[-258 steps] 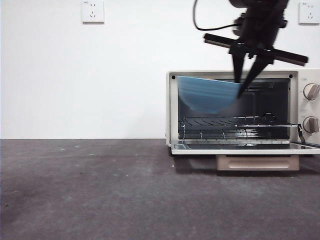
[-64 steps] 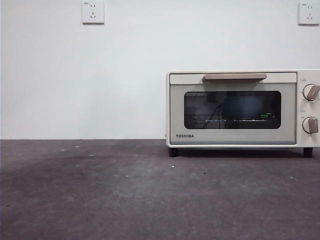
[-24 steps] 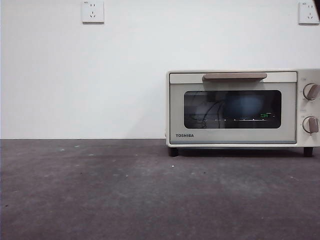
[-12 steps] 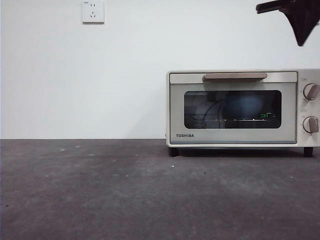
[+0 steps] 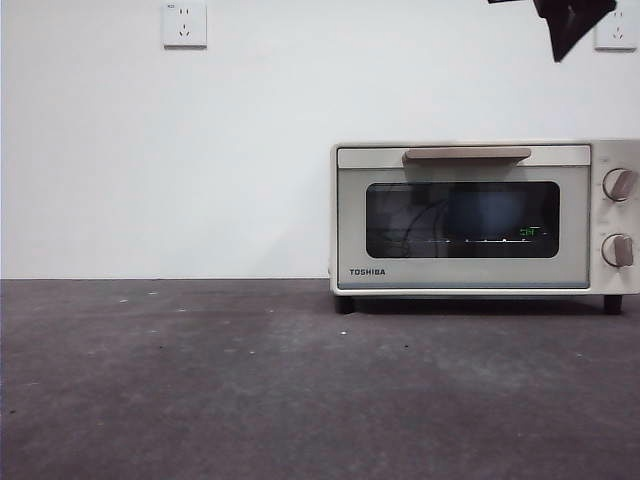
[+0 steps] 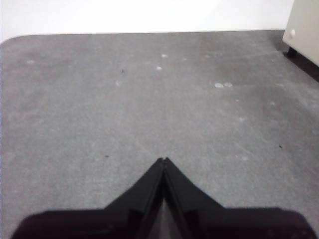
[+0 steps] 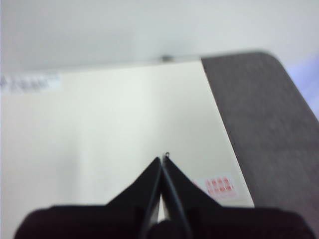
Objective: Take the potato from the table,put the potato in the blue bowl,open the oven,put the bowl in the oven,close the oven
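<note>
One oven [image 5: 480, 217] is showing in the front view, sitting on the table [image 5: 200, 380] w/ its door shut and the beige handle [image 5: 466, 155] running level across the top of the door. Behind the dark glass a faint bluish patch is showing; judging it as the blue bowl [image 5: 488, 210] inside, but it's too dim to be sure, and the potato isn't visible anywhere. One black tool tip [image 5: 572, 25] is hanging at the top corner, above the oven and well apart from it; from the wrist views this is the right tool. Two knobs are sitting beside the door and two wall sockets are showing up high.

Left wrist view: the left tool [image 6: 163, 162] is pointing over bare table [image 6: 149, 99], its jaws pressed together w/ nothing between them. Only one corner of the oven [image 6: 304, 25] is peeking in at the frame edge, far ahead and off to one side of this tool.

Right wrist view: the right tool [image 7: 163, 160] is looking forward and down on the cream top of the oven [image 7: 114, 129], jaws closed tip to tip, gripping nothing. A strip of table [image 7: 269, 129] is running beside the oven.

Judging from this: the oven is directly below the right tool, so that arm is the nearer one by far. W/ the door shut, the last step is looking done, so little is left beyond pulling clear.
</note>
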Action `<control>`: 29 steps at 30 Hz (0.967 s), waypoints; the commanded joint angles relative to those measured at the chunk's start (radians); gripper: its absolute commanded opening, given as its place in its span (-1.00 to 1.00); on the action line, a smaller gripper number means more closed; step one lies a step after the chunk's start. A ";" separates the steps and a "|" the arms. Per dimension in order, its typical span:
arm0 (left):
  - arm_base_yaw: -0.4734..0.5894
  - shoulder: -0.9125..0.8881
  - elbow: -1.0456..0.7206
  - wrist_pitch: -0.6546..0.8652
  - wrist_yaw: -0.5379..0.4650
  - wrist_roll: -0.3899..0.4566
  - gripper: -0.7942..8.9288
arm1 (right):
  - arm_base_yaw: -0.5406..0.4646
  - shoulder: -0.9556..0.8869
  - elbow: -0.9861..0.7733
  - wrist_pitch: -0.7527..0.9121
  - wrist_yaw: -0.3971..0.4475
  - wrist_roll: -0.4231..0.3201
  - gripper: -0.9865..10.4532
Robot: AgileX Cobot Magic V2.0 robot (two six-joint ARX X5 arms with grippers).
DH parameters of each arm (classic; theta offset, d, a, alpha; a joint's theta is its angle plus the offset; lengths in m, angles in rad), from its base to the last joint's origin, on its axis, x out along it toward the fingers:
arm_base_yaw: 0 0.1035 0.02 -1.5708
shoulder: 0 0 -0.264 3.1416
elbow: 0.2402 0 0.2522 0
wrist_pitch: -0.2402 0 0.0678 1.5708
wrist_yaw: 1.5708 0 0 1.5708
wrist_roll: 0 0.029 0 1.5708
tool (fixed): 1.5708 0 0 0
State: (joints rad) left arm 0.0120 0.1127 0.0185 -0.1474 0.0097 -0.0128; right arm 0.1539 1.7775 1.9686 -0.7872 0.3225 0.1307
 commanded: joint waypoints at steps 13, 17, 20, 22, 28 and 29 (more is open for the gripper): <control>-0.002 0.084 -0.010 0.006 -0.003 -0.010 -0.84 | 0.070 -0.521 -0.646 0.615 0.003 -0.002 -0.83; -0.001 0.098 -0.010 0.007 -0.003 -0.010 -0.84 | 0.068 -0.847 -0.994 0.740 0.016 -0.003 -0.83; -0.002 0.109 -0.010 0.007 -0.003 -0.010 -0.84 | 0.041 -1.096 -1.234 0.813 0.054 -0.045 -0.83; -0.002 0.117 -0.010 0.006 -0.003 -0.010 -0.84 | -0.004 -1.243 -1.401 0.889 0.068 -0.044 -0.83; -0.001 0.130 -0.010 0.013 -0.003 -0.010 -0.84 | -0.156 -1.551 -1.781 1.028 -0.006 -0.019 -0.83; -0.002 0.130 -0.010 0.013 -0.003 -0.010 -0.84 | -0.176 -1.579 -1.814 1.024 -0.014 -0.021 -0.83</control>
State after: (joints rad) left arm 0.0120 0.2428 0.0185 -0.1448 0.0097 -0.0128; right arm -0.0109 0.2218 0.1898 0.2222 0.3130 0.1047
